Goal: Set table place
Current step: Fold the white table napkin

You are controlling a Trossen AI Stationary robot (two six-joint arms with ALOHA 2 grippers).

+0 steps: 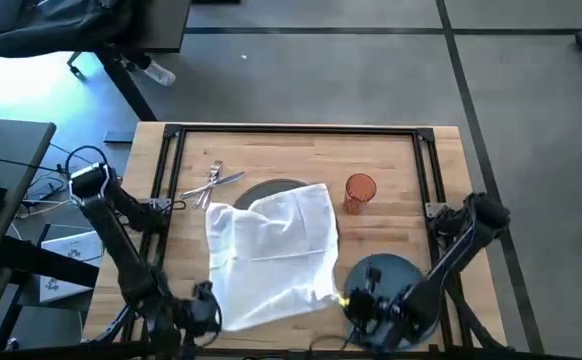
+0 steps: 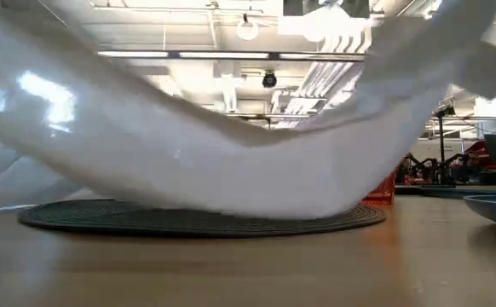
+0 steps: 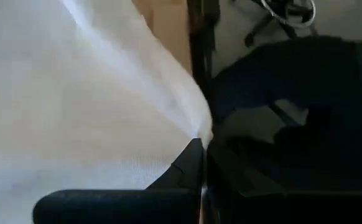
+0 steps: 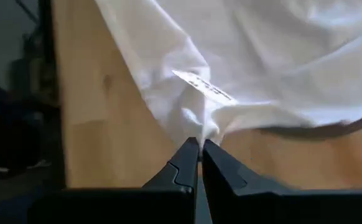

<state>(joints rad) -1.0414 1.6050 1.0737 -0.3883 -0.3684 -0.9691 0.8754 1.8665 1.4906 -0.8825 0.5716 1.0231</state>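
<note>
A white cloth (image 1: 271, 250) is spread over the middle of the wooden table (image 1: 391, 160) and covers most of the round dark woven placemat (image 1: 271, 187), whose far rim shows beyond it. My left gripper (image 1: 207, 300) is shut on the cloth's near left corner. My right gripper (image 1: 345, 298) is shut on its near right corner. In the low view the cloth (image 2: 231, 145) sags between the two holds just above the placemat (image 2: 197, 218). My left gripper pinches the cloth's near left corner (image 3: 198, 129) between its two fingertips (image 3: 190, 163). The cloth runs drawn away from the hold toward the table's middle, with the held corner raised off the table. My right gripper pinches the bunched near right corner (image 4: 201, 127) between its fingertips (image 4: 187, 155), close to a sewn-in tag (image 4: 203, 86). The corner is lifted above the wood and the cloth fans out from the hold in folds.
A blue plate (image 1: 391, 275) lies at the near right, right beside my right gripper. An orange cup (image 1: 360, 192) stands at the far right of the cloth. Cutlery (image 1: 216, 183) lies at the far left. A black frame (image 1: 301, 131) edges the work area.
</note>
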